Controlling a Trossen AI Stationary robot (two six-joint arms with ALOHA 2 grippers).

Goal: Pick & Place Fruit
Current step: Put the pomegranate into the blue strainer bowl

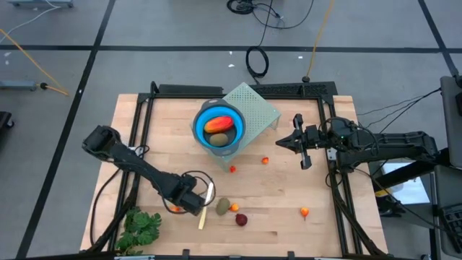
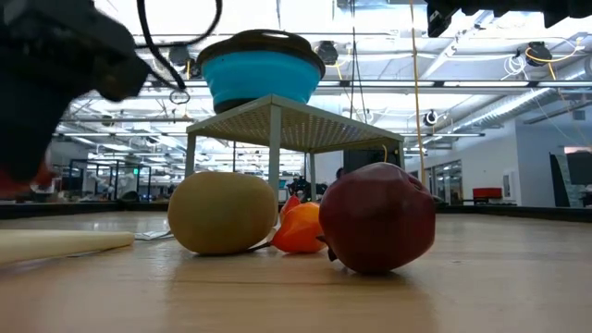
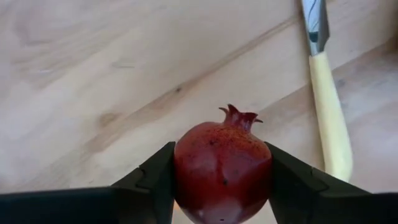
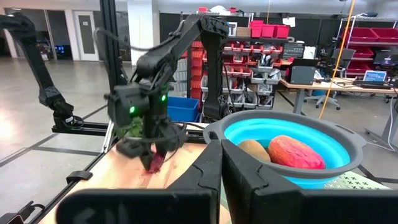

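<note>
Pomegranate (image 3: pixel 222 165): clamped between left gripper (image 3: pixel 217 186) fingers; lift straight, carry level to blue bowl (image 1: pixel 199 127). Right gripper (image 4: pixel 222 180): closed, idle beside bowl.

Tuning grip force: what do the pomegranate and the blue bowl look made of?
Pomegranate: likely hard moulded plastic, matte speckled dark-red skin with a stiff moulded crown, clamped in the left gripper. Blue bowl: probably soft silicone, smooth blue wall under a grey rim, stepped folds suggesting it collapses.

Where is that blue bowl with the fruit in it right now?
In the high view, the round blue bowl sits on a pale green perforated stand near the middle of the table's back edge, with the right gripper just to its right.
</note>
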